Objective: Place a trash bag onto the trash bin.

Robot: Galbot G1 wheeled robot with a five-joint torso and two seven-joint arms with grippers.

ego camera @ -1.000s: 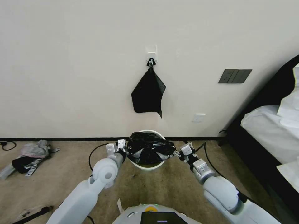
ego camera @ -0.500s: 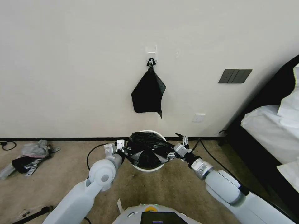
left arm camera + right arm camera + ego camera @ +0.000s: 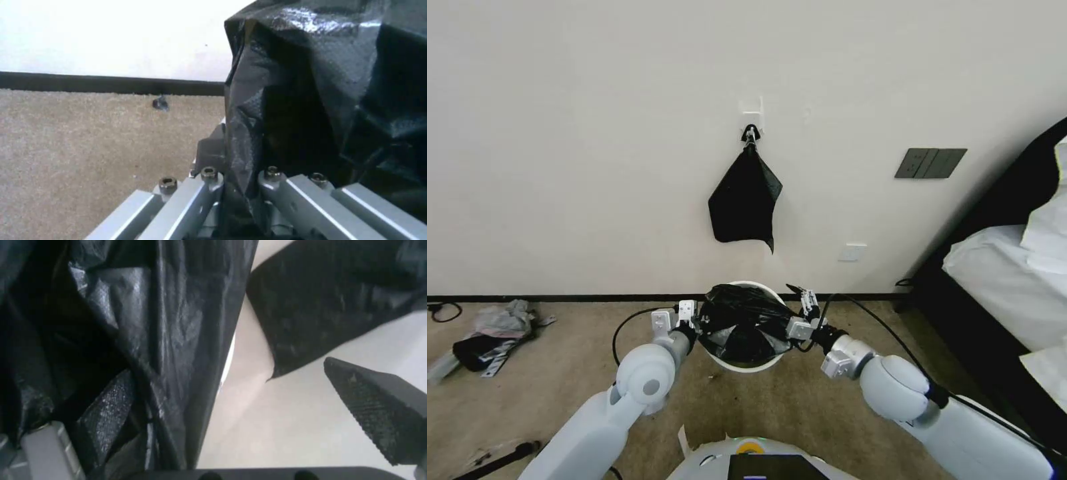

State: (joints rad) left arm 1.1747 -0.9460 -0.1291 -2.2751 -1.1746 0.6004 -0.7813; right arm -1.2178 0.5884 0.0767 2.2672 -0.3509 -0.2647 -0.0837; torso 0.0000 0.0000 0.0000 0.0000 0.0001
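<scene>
The trash bag (image 3: 740, 319), glossy black film, lies bunched over the mouth of the cream-white trash bin (image 3: 740, 363), which stands on the carpet against the wall. My left gripper (image 3: 689, 325) is at the bin's left side, shut on the bag's edge; in the left wrist view the film (image 3: 285, 100) is pinched in my left gripper (image 3: 238, 175). My right gripper (image 3: 798, 311) is at the bin's right rim and stands open. In the right wrist view one fingertip (image 3: 378, 406) is free in front of the wall, and the other (image 3: 104, 403) lies against the bag's folds (image 3: 169, 326).
A flat black bag bundle (image 3: 744, 200) hangs from a wall hook above the bin. A pile of grey and black items (image 3: 487, 333) lies on the carpet at left. A bed (image 3: 1007, 267) stands at right. Cables loop from both grippers back along my arms.
My right gripper has opened, let go of the bag's right edge and moved in toward the bin. The stretched bag has slackened and drawn narrower. My left gripper has held still.
</scene>
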